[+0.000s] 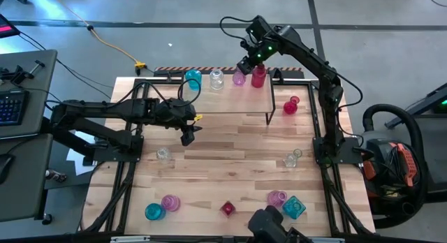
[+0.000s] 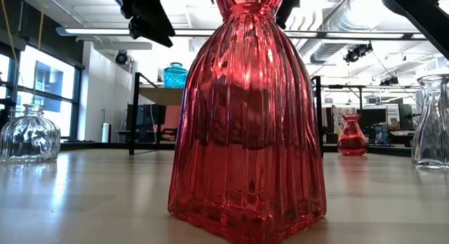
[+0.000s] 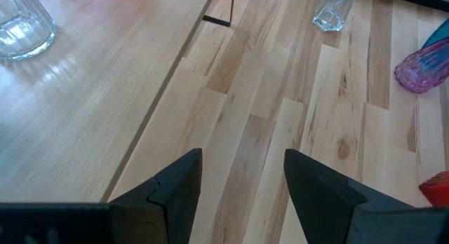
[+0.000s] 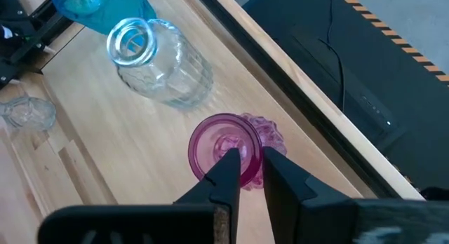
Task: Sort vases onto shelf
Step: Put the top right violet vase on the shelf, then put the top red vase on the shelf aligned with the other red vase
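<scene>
— Right claw [image 4: 249,158] nipped nearly together on the rim of the pink vase [image 4: 235,142], upper centre of the high view, standing on the shelf [image 1: 230,96]. Left claw [image 3: 242,167]?
— Spread apart, holding nothing, left of centre over the pale slatted wood surface [image 1: 230,166]. Grey floor all round, keyboard [image 1: 10,107] at the left edge.
— Vases [image 1: 294,207], counted?
— Twelve: three teal, three clear, three pink, three red. Four in a row on the shelf, one per colour; eight down on the surface.
— Seen only from the low view?
— Ducted ceiling, windows at the left, and a ribbed red vase [image 2: 245,118] filling the middle of the frame.
</scene>
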Controlling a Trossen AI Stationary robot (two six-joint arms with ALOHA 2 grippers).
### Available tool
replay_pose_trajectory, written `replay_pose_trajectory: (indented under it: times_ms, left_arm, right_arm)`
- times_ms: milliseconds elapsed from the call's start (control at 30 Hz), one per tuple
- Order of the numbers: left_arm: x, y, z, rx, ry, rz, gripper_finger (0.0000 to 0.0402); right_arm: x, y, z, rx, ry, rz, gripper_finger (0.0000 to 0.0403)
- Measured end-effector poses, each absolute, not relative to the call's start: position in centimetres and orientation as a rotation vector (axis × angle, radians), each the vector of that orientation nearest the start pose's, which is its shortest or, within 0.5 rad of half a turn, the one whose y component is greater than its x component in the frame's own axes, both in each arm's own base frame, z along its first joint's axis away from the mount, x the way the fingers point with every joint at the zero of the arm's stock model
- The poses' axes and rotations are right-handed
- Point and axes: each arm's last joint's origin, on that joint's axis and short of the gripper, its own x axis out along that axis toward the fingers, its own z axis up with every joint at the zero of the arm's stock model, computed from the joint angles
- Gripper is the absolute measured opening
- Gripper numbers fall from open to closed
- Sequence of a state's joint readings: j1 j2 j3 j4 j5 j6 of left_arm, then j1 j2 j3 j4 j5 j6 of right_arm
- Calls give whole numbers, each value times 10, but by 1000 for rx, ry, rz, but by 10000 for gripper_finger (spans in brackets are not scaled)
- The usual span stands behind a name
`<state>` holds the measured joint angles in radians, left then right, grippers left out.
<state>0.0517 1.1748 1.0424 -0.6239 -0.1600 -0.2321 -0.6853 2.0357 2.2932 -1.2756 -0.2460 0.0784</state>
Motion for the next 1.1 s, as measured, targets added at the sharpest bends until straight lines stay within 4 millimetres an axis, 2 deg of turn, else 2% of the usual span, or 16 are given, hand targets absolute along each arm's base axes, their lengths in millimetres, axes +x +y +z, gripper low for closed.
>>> replay_pose_trajectory:
  times_ms: [500, 700, 933, 1100]
  left_arm:
    - [238, 17, 308, -179, 729, 288, 193]
    - [238, 17, 308, -179, 729, 288, 193]
    - [238, 17, 308, -179, 732, 288, 193]
    - [237, 17, 307, -178, 744, 289, 193]
  right_arm:
    - [324, -253, 379, 549, 887, -424, 41]
    - [321, -250, 397, 514, 829, -422, 41]
    - [300, -238, 422, 497, 793, -435, 41]
    - [285, -227, 428, 500, 867, -420, 41]
